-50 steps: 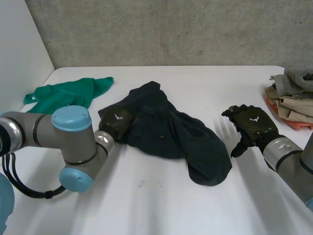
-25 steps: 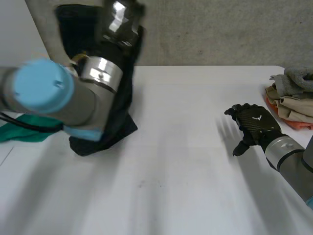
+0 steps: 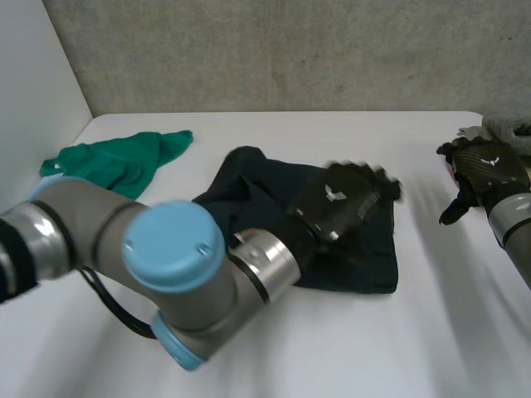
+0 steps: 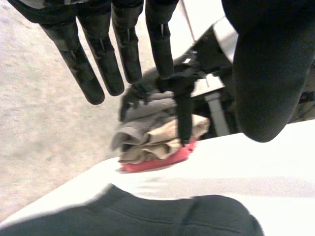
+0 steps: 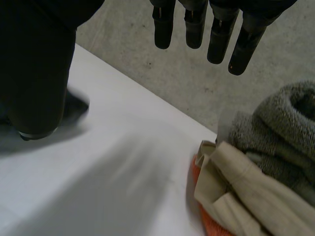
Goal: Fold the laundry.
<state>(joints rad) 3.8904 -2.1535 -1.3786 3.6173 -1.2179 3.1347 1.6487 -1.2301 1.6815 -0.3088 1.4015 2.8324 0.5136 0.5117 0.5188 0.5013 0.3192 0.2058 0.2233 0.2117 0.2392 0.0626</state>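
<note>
1. Plainly, the left hand [image 3: 338, 201] is open. In its wrist view the long black fingers [image 4: 120, 54] run straight and side by side. The thick thumb [image 4: 263, 73] stands well apart from them, and nothing lies between.
2. Under its palm lies the dark garment [image 3: 249, 191], a soft navy-black cloth spread in a rough, rumpled rectangle on the smooth white table [image 3: 332, 348]. The left hand is blurred in the head view, but the palm hangs clear above the cloth, not touching it.
3. Beyond the left fingertips sits a stack of folded laundry [image 4: 152, 137], with the right hand [image 3: 485, 170] just beside it.
4. That right hand is open too. Its fingers [image 5: 197, 24] hang straight with slight gaps, its thumb [image 5: 34, 73] is off to one side, and it holds nothing.
5. Below the right fingertips the stack shows its layers. A nubby grey towel [image 5: 290, 118] lies rolled on top, and a smooth beige cloth [image 5: 246, 191] sits beneath it in flat folds. A thin orange-red piece [image 4: 155, 162] is at the bottom, against the table.
6. A crumpled green cloth [image 3: 116, 162], thin and soft-looking, lies past the left arm [image 3: 178, 274], well apart from both hands.
</note>
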